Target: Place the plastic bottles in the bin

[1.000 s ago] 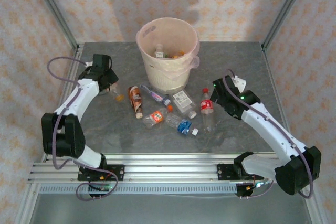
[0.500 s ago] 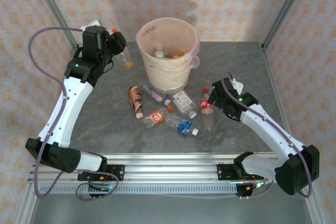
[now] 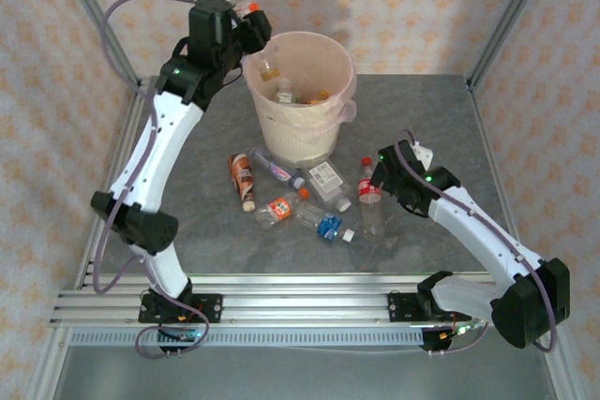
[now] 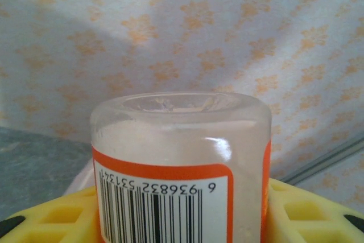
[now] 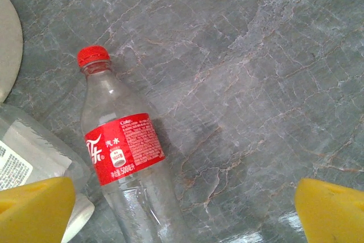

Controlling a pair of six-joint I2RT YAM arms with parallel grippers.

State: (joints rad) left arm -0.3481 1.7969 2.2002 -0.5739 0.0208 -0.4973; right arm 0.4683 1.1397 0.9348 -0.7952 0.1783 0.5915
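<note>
Left gripper (image 3: 247, 27): closed on a bottle (image 4: 177, 163) with an orange-edged label. The wrist view shows the bottle's clear base standing up between the yellow fingers (image 4: 318, 211).

Change over the last second: this gripper was low at the counter (image 3: 441, 119), far out on the left. It has since risen and swung across, carrying the bottle with it. It now hangs high at the left rim of the bin (image 3: 298, 138), whose mouth lies below and just beside it. In the overhead view the bottle's lower end appears against the bin's mouth, but that angle does not show whether it is fully over the opening.

Meaning for the task: transport of this bottle looks nearly complete. The likely next step is a small move inward over the opening, then release. Let go too early, the bottle could strike the rim and drop outside. A few bottles (image 3: 286, 93) already lie in the bin.

Centre: several loose bottles (image 3: 278, 208) lie on the counter, well below the left gripper and between the two arms. None has shifted.

Right gripper (image 5: 183, 211): jaws wide apart, empty, and almost unchanged in place. It hovers over the counter. A cola bottle (image 5: 122, 146) lies just beside the finger at the left of the wrist view, its cap pointing away from the gripper. That bottle is probably the next pick, though the gripper is not yet centred on it.
</note>
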